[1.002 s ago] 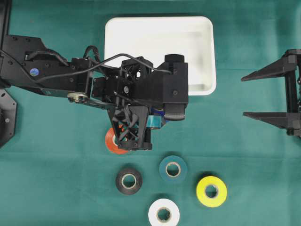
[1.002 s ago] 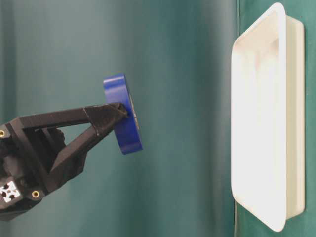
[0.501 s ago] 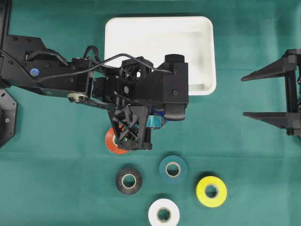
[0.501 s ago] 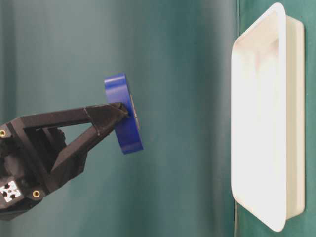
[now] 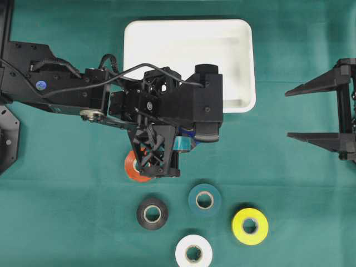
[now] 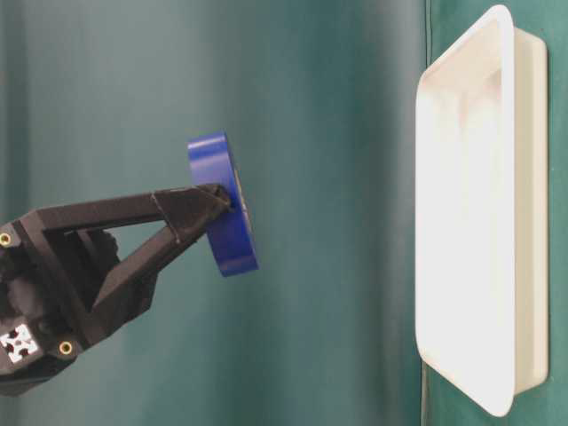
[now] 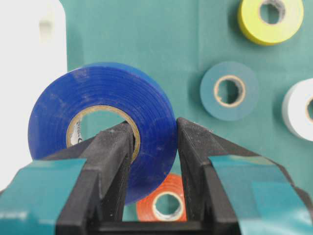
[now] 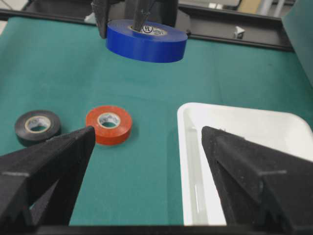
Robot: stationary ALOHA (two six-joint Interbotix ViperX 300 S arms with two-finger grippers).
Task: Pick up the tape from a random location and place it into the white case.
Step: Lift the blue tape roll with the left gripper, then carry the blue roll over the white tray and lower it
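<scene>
Left gripper [image 7: 154, 142] pinched on the blue tape [image 7: 105, 122], one finger through the core, the other against the outer wall. Held up off the green cloth [image 5: 289, 222], level in the right wrist view, short of the white case [image 5: 189, 39]. From overhead, blue tape almost wholly hidden under the wrist and camera block (only a sliver of blue at the mount's lower edge). Orange roll [image 5: 132, 167] on the cloth below, half covered by the fingers. In the table-level view, only the finger and the edge-on roll shown, rest of the arm cut off at the left. Case washed out by glare there, interior hard to read.

Right gripper [image 5: 311, 114] spread wide at the right edge, nothing between the jaws, its arm cropped out of frame.

Black roll [image 5: 152, 213], teal roll [image 5: 204, 199], white roll [image 5: 193, 251] (bottom edge clipped overhead) and yellow roll [image 5: 250, 226] flat on the cloth.
</scene>
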